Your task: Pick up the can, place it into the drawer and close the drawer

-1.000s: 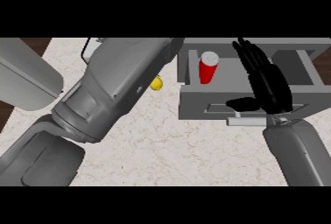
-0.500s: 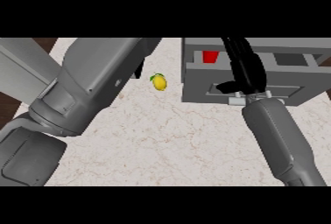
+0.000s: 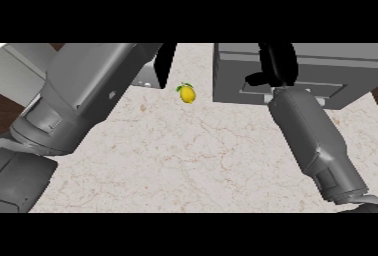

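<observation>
The grey drawer unit (image 3: 325, 60) stands at the far right of the counter. Its drawer front (image 3: 244, 92) sits pushed in, almost flush with the unit. The can is hidden from view. My right hand (image 3: 277, 65) lies against the drawer front, open, with straight fingers pointing away from me and the thumb out to the left. My left forearm (image 3: 88, 95) fills the left side. A dark shape (image 3: 167, 62) at its far end may be the left hand; its fingers are not clear.
A small yellow lemon (image 3: 187, 93) lies on the marble counter (image 3: 192, 160) just left of the drawer unit. A dark floor strip (image 3: 9, 107) marks the counter's left edge.
The drawer has slid inward under my right hand, and the red can that showed inside it is now out of sight. The left arm has shifted to the left.
</observation>
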